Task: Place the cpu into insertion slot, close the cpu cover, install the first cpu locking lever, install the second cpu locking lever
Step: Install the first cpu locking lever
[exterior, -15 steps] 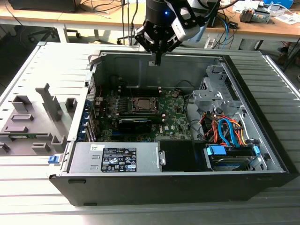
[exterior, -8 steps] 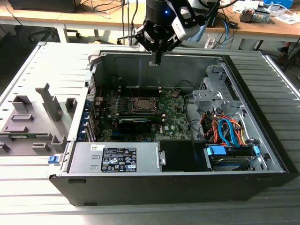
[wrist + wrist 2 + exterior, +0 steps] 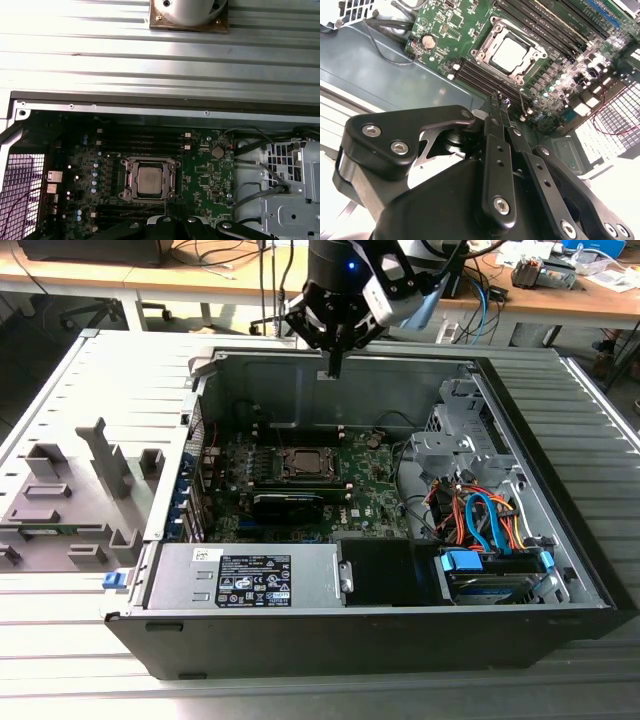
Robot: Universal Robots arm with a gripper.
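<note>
The gripper (image 3: 335,368), closed on nothing, hangs above the seated chip (image 3: 512,52) — an off-line descent could gouge the green board (image 3: 445,22) beside it.

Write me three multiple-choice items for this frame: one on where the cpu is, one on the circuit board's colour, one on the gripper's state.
1. Where is the cpu?
A. held in the gripper
B. seated in the insertion slot
C. lying on the table outside the computer

2. What colour is the circuit board around the slot?
A. red
B. green
C. white

3. What state is the gripper in?
A. pressing on the cpu cover
B. carrying the cpu
C. shut on nothing, hanging above the board

Answers:
1 B: in both wrist views the silvery chip sits inside the socket's metal rim.
2 B: green board shows all round the socket.
3 C: the exterior view shows it well above the board, and in the second wrist view its fingertips meet with nothing between them.
</note>
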